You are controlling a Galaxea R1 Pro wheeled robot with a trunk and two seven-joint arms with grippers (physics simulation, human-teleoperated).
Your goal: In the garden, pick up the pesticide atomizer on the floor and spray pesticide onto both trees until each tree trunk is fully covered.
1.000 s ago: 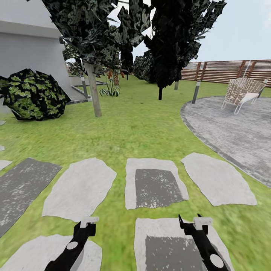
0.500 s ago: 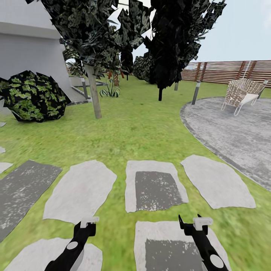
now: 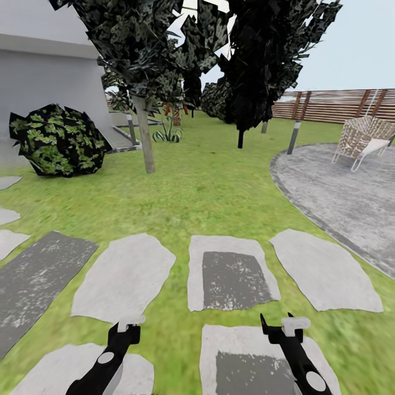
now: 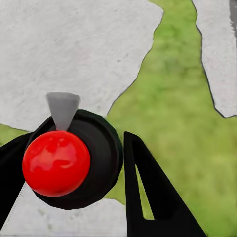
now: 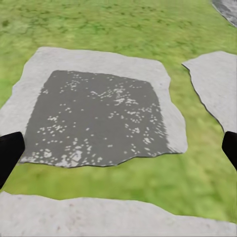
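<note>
Right claw (image 3: 277,325) spread wide, left claw (image 3: 127,325) unclear; one pale trunk (image 3: 146,138).

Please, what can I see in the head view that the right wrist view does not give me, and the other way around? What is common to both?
Head view: the pale-trunked tree, a black tree, a bush, the wooden fence, a chair on grey paving, and the right gripper from above.
Right wrist view: a close look at the speckled dark-centred stepping stone, with black fingers far apart.
Both: the green lawn and pale stepping stones, probably including that same dark-centred one.
</note>
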